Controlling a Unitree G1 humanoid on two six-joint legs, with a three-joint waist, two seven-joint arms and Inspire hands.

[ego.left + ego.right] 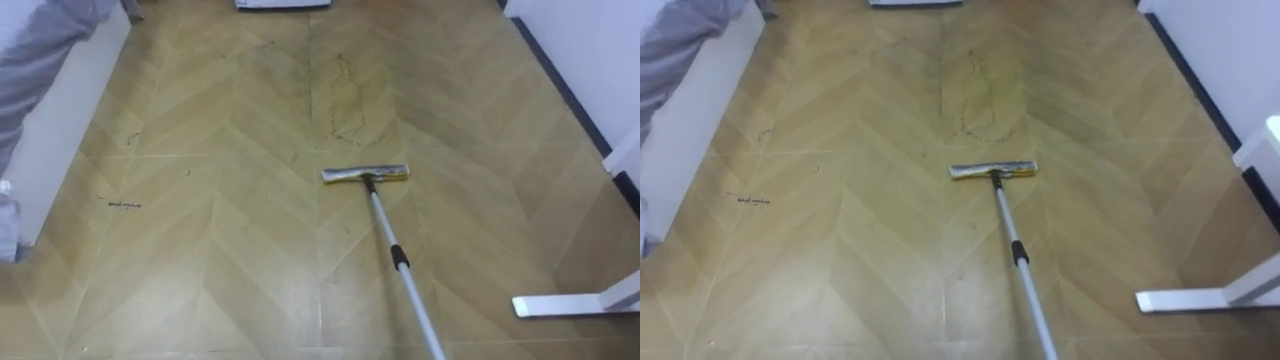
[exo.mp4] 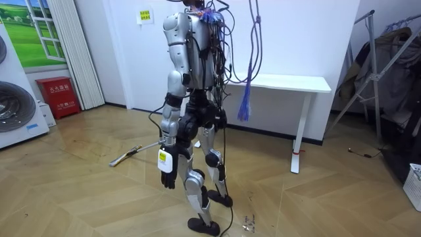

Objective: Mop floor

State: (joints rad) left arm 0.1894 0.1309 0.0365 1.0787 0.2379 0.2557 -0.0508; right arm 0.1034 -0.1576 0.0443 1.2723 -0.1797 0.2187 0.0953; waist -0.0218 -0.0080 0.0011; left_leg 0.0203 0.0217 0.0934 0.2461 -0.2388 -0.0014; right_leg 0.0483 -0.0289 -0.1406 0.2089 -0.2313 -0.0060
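Resting on the floor (image 1: 200,250), the mop head (image 1: 365,173) lies well ahead of the left hand (image 2: 168,176), hanging loose-fingered

We see a wood-patterned floor (image 1: 220,250) with soft sheen, and a mop pole (image 1: 403,275) of smooth pale metal.

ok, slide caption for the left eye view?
Mop head flat on the herringbone floor, just short of a faint stain outline.

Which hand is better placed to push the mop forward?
Probably the right: the mop pole runs from the mop head toward the lower right, the robot's right side, while the left hand hangs beside its leg.
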